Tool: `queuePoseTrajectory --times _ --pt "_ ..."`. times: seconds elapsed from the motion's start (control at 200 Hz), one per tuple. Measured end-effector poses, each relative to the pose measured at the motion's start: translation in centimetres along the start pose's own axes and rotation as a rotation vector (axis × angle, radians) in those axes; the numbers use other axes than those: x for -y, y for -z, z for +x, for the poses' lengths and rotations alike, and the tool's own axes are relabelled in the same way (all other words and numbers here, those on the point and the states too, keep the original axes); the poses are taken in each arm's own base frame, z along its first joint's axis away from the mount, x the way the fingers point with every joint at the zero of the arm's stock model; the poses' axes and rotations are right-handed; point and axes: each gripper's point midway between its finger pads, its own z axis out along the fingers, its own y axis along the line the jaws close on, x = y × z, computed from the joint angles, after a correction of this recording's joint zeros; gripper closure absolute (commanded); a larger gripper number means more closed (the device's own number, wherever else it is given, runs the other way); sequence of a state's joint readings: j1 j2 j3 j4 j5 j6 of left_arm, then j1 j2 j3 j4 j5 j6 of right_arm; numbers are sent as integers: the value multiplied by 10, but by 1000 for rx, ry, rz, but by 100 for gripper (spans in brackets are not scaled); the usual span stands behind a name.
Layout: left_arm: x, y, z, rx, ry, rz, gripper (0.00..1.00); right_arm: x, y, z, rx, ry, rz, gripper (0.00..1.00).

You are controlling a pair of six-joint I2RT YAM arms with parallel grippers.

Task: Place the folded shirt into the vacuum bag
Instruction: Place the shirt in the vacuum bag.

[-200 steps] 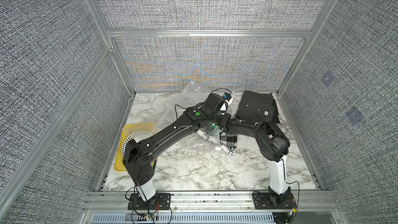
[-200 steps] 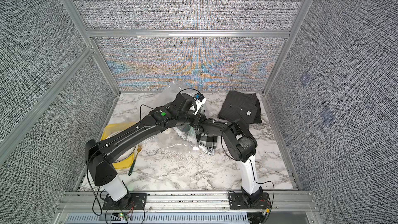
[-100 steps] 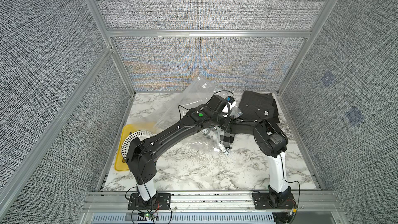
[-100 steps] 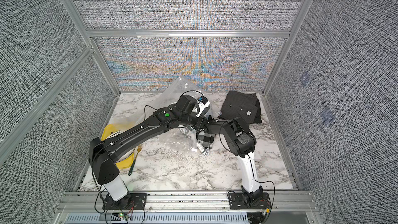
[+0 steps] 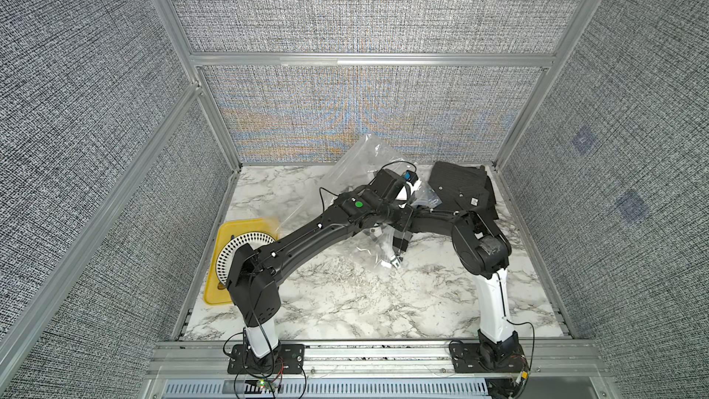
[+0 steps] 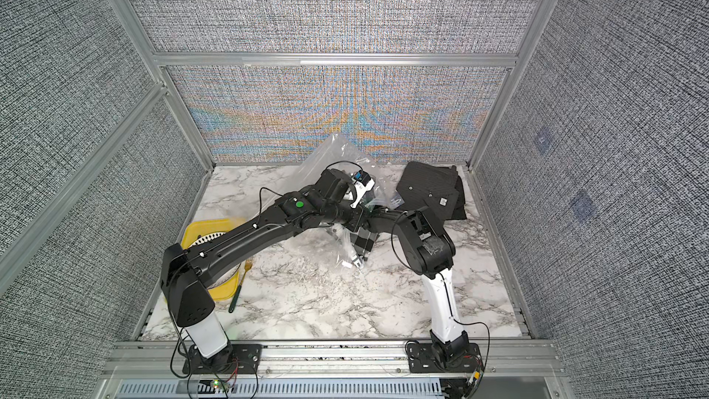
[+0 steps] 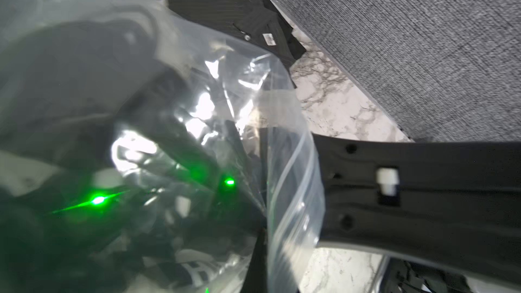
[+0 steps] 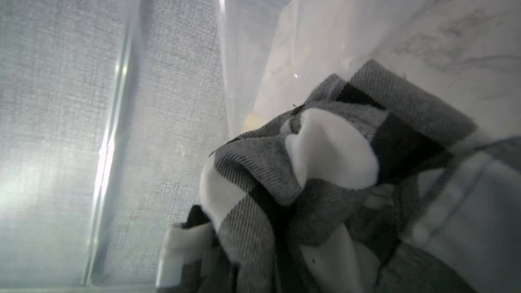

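Observation:
The vacuum bag (image 5: 356,170) is clear, crinkly plastic, held up off the marble table near the back middle in both top views. My left gripper (image 7: 260,260) is shut on the bag's edge strip (image 7: 293,181) and keeps its mouth raised. My right arm (image 5: 433,222) reaches into that mouth from the right. Its gripper (image 8: 283,257) is buried in cloth, shut on a black, white and grey plaid shirt (image 8: 324,153) inside the bag. The shirt hangs bunched under the crossed arms (image 6: 362,243). The right fingers are hidden.
A dark folded garment (image 5: 462,190) lies in the back right corner against the wall. A yellow tray (image 5: 226,239) holding a white plate (image 5: 238,251) sits at the left edge, with a green-handled fork (image 6: 239,285) beside it. Grey enclosure walls stand close around.
The left gripper has barely moved, still holding the bag over the right arm. The right arm rose a little, still holding the plaid shirt.

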State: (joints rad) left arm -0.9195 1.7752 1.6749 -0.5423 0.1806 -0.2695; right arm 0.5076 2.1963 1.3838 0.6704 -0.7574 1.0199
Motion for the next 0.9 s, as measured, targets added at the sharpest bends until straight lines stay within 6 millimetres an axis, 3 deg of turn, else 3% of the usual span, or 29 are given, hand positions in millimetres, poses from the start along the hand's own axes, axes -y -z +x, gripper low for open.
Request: queuePoseTrajectory --times 0.105,0.3,0.47,0.611,0.726,0.901 --pt "8 6 -5 -2 -3 27 100 22 -14 4 -1 -13 63 100" --pt "14 12 -18 18 -22 37 100 56 -33 32 -25 -17 210 100" --pt "10 13 -11 -16 -19 15 100 76 -37 41 -21 14 299 100" --pt "10 16 -12 -6 -17 12 100 72 -41 33 -6 76 304 100" --pt "12 23 -17 21 -13 18 100 56 -46 21 0 164 277 100" --pt "35 32 -38 91 -21 129 100 29 -67 11 -36 296 169 100"
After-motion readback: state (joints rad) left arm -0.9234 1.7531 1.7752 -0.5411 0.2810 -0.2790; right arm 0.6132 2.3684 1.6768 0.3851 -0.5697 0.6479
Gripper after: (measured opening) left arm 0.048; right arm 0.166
